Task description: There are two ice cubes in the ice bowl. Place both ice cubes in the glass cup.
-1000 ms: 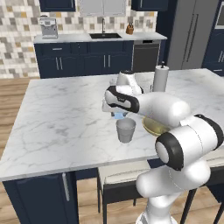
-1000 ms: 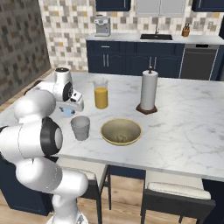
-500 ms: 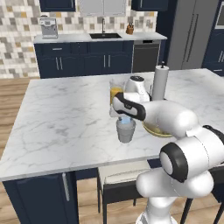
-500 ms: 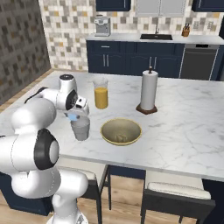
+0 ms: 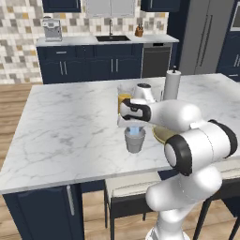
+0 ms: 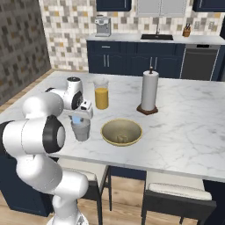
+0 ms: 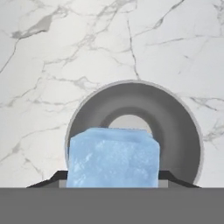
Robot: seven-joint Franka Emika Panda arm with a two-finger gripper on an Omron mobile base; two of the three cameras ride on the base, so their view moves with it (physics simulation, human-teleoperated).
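Observation:
My gripper (image 7: pixel 113 183) is shut on a pale blue ice cube (image 7: pixel 113 157), which sits between the dark fingertips (image 7: pixel 176 178). Directly below the cube stands the grey glass cup (image 7: pixel 175 122), seen from above with its mouth open. From the base, the gripper (image 6: pixel 78 117) hangs just over the glass cup (image 6: pixel 81 131), holding the ice cube (image 6: pixel 78 119) at the rim. The gripper (image 5: pixel 135 126) and glass cup (image 5: pixel 135 140) appear the same way from the left. To the right, the yellowish-tan ice bowl (image 6: pixel 106 132) holds a small pale lump (image 6: pixel 122 138).
A taller glass of orange juice (image 6: pixel 101 93) stands behind the cup. A paper towel roll (image 6: pixel 149 90) on a dark base is further back right. The island's near edge (image 6: pixel 132 165) is close in front of the cup and bowl. From the left, my arm hides most of the bowl (image 5: pixel 157 136).
The gripper has carried the ice cube to the right, from beside the cup to a spot straight over its mouth. Cup and bowl have stayed put.

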